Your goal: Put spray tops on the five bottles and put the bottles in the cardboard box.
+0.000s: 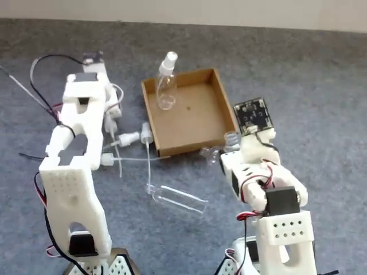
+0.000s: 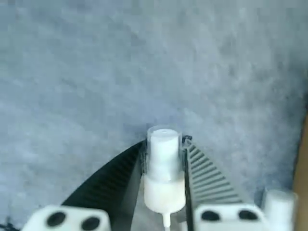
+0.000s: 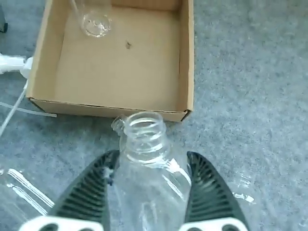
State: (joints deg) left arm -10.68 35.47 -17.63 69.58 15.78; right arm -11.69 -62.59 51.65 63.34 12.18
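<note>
**Left arm.** The left gripper (image 2: 163, 143) has its black ribbed fingers (image 2: 207, 178) closed narrowly on a white plastic spray top (image 2: 163, 178), one on each side. The top lies on its side between them, on the grey carpeted table (image 1: 309, 69).

**Right arm.** The right gripper (image 3: 153, 156) holds a clear plastic bottle with an open neck (image 3: 144, 144). One finger presses on each side of the bottle's shoulder. In the high view this bottle (image 1: 231, 138) sits right of centre, just beside the lower right corner of the brown cardboard box (image 1: 225, 98).

**Box.** The box lies open at upper centre of the high view. A clear bottle fitted with a white spray top (image 1: 166, 86) leans in its upper left corner, with the top projecting over the rim.

**Table.**
- An uncapped clear bottle (image 1: 179, 198) lies on its side at lower centre, well apart from the box.
- Three loose white spray tops with thin tubes (image 1: 137, 136) lie just left of the box's lower left corner.
</note>
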